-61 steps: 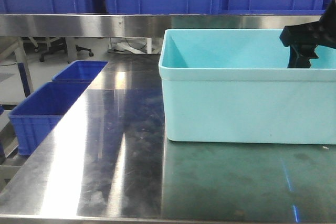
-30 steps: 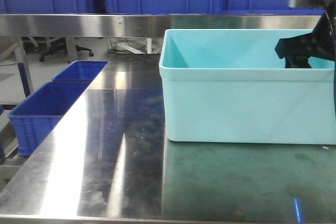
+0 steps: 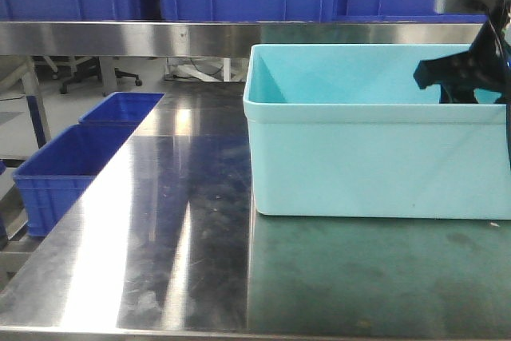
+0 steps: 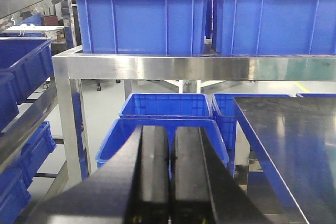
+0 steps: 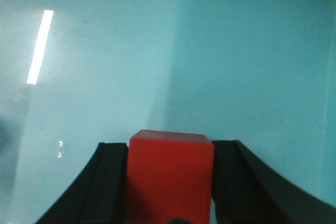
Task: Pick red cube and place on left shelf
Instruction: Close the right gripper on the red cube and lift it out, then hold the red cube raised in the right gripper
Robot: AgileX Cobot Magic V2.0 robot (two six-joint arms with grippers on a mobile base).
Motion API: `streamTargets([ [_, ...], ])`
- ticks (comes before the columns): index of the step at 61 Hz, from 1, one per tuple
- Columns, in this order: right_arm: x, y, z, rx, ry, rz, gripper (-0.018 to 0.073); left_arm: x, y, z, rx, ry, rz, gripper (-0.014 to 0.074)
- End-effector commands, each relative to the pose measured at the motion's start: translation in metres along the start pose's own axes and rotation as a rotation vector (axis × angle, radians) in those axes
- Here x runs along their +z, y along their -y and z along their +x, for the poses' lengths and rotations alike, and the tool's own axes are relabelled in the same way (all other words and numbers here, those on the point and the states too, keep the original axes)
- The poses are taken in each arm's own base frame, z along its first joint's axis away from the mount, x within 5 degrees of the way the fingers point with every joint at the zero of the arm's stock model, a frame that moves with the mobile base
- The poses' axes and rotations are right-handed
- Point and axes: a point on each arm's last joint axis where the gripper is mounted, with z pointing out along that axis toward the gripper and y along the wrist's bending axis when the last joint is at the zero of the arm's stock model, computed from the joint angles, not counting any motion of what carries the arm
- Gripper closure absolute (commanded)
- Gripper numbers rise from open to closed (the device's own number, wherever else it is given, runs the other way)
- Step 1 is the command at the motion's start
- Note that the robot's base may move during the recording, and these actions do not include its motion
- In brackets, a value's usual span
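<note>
The right tool (image 5: 169, 153) clamps the red cube (image 5: 170, 182) inside the teal bin (image 3: 367, 157), with the left shelf (image 3: 120, 37) behind and leftward, while the left tool (image 4: 170, 171) sits pressed together, empty.

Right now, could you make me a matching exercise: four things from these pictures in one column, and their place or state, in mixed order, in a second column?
Things
1. red cube
2. left claw
3. light blue tub
4. dark blue crates

Place or state
A. standing on the steel tabletop
B. shut, holding nothing
C. gripped by the right claw
D. resting on the left shelf

Right pairs: 1-C, 2-B, 3-A, 4-D
</note>
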Motion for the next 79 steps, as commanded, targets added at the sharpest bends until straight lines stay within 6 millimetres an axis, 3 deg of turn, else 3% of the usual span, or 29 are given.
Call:
streamTargets([
  [1, -0.042, -0.003, -0.028, -0.018, 0.198, -0.012, 0.0501, -0.001, 0.0, -0.001, 0.0, 0.081, 0.004, 0.0495],
  [12, -0.098, -0.006, -0.046, -0.021, 0.387, -0.03, 0.0503, -0.001, 0.0, -0.001, 0.0, 0.081, 0.004, 0.0495],
  [23, -0.158, -0.007, -0.046, -0.023, 0.585, -0.049, 0.0503, -0.001, 0.0, -0.001, 0.0, 0.081, 0.004, 0.0495],
  [34, -0.22, -0.007, -0.031, -0.029, 0.746, -0.063, 0.0503, -0.001, 0.0, -0.001, 0.0, 0.081, 0.004, 0.0495],
  [43, -0.254, -0.005, -0.005, -0.03, 0.829, -0.072, 0.0503, -0.001, 0.0, -0.001, 0.0, 0.081, 0.004, 0.0495],
  [51, -0.268, -0.001, 0.026, -0.031, 0.886, -0.076, 0.0503, -0.001, 0.0, -0.001, 0.0, 0.081, 0.004, 0.0495],
  [79, -0.261, 0.011, 0.134, -0.031, 0.988, -0.085, 0.0503, -0.001, 0.0, -0.001, 0.0, 0.081, 0.004, 0.0495],
])
